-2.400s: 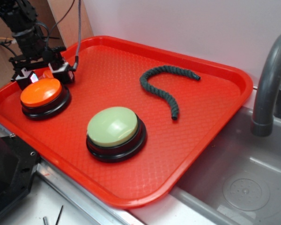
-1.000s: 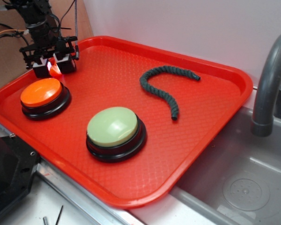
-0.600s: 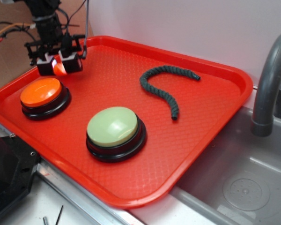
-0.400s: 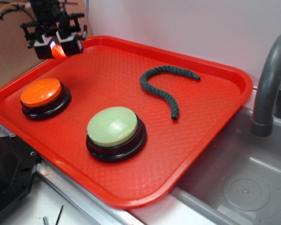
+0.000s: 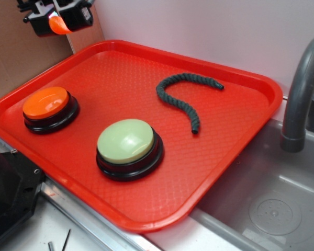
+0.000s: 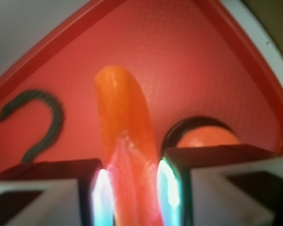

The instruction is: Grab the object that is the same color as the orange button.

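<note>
My gripper point(image 5: 57, 21) hangs high above the tray's far left corner, shut on the object point(image 5: 58, 25), a small curved orange plastic piece whose pointed tip sticks out to the right. In the wrist view the object point(image 6: 125, 141) runs up from between the two fingers point(image 6: 52, 193), pinched on both sides. The orange button point(image 5: 46, 102), a round dome on a black base, sits on the red tray point(image 5: 125, 68) at its left side, below and in front of the gripper; it also peeks out as the orange button point(image 6: 205, 136) behind the right finger.
A larger pale green button point(image 5: 126, 140) on a black base stands near the tray's front. A dark green rope piece point(image 5: 180, 97) curves across the tray's far middle. A grey faucet point(image 5: 303, 89) and sink point(image 5: 261, 204) lie to the right. A brown board point(image 5: 21, 57) stands behind the tray's left corner.
The gripper has risen steadily from tray level behind the orange button to high above the far left corner, carrying the orange object up with it. Buttons and rope have not moved.
</note>
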`<state>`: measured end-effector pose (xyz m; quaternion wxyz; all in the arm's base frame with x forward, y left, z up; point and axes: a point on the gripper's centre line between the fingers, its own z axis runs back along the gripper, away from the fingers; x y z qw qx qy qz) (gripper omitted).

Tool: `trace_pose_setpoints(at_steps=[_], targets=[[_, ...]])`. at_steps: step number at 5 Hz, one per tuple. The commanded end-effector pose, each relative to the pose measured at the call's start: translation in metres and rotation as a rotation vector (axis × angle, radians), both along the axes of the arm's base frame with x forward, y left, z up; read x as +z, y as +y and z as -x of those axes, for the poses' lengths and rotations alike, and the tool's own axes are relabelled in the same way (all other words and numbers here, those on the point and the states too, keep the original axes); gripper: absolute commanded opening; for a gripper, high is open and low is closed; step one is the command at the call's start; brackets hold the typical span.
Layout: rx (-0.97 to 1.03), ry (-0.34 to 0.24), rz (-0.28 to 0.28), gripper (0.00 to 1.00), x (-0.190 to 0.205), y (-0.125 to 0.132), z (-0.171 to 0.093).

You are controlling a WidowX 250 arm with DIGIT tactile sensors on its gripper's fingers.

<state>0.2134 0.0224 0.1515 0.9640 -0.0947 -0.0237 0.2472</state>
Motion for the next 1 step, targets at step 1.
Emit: trace_pose_setpoints(at_steps=[1], targets=[[-0.100, -0.074, 0.101, 0.00, 0.0312, -0.0096, 0.0237]])
